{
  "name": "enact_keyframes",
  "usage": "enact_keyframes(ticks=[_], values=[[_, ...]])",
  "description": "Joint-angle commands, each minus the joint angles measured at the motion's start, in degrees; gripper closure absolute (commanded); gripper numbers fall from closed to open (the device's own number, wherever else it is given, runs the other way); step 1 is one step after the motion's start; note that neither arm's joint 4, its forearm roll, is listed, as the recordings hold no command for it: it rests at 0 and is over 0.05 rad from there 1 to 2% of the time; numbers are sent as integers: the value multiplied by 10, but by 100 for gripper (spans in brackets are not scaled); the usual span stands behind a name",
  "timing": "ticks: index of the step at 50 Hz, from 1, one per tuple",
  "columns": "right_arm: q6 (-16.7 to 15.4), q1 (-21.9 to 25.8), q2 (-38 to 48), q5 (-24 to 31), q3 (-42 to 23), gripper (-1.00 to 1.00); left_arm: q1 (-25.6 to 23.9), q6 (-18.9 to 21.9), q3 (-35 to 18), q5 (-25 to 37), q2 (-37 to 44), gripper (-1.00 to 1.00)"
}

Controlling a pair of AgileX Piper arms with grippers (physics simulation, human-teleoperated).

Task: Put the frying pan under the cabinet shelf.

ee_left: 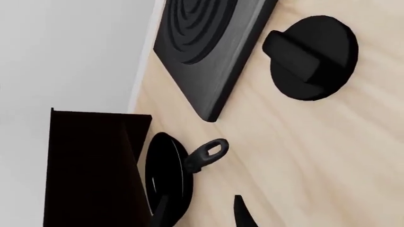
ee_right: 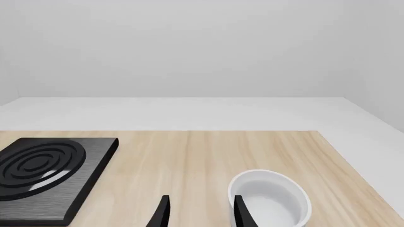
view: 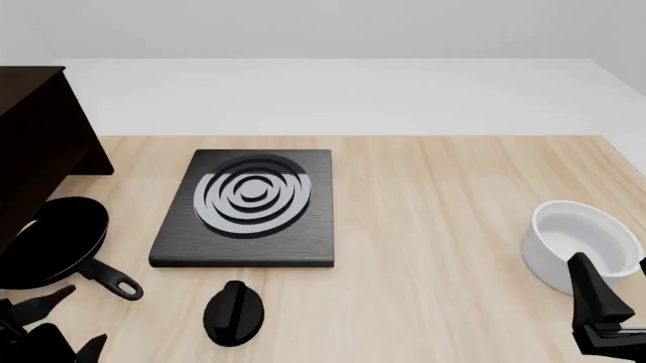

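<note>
The frying pan [view: 53, 240] lies flat on the table at the far left, its long handle pointing toward me and ending in a loop [view: 125, 288]. It rests against the open side of the dark cabinet shelf [view: 35, 144]; the cabinet edge cuts off its far rim. My left gripper [view: 56, 327] hovers open just short of the handle loop, holding nothing. The left wrist view shows the pan [ee_left: 167, 177], the loop [ee_left: 213, 151], the cabinet shelf [ee_left: 88, 170] and the left gripper [ee_left: 202, 215]. My right gripper [view: 618, 286] is open at the bottom right.
A black stove plate [view: 247, 208] with silver rings lies mid-table, and a black knob [view: 234, 312] sits in front of it. A white bowl [view: 585, 242] stands at the right, just ahead of the right gripper [ee_right: 200, 215]; it appears as the bowl [ee_right: 271, 198] in the right wrist view.
</note>
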Motion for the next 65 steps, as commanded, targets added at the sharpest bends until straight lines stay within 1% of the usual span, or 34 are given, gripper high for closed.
enact_keyframes(ticks=[1, 8, 11, 12, 19, 21, 26, 49, 60, 65], values=[[0, 0, 0, 0, 0, -100, -40, -29, 0, -25, 10, -100], [0, 0, 0, 0, 0, -100, -65, -43, 0, -30, 8, -100], [0, 0, 0, 0, 0, -100, -70, -42, 0, -29, 5, -100], [0, 0, 0, 0, 0, -100, -76, -48, 0, -32, 6, -100], [0, 0, 0, 0, 0, -100, -90, -50, -1, -37, 9, -100], [0, 0, 0, 0, 0, -100, -103, -62, -5, -34, 10, -100], [0, 0, 0, 0, 0, -100, -107, -58, -6, -30, 6, -100], [0, 0, 0, 0, 0, -100, -161, -78, -27, -18, 19, -100], [0, 0, 0, 0, 0, -100, -188, -99, -36, -33, 44, -100], [0, 0, 0, 0, 0, -100, -194, -95, -38, -34, 46, -100]])
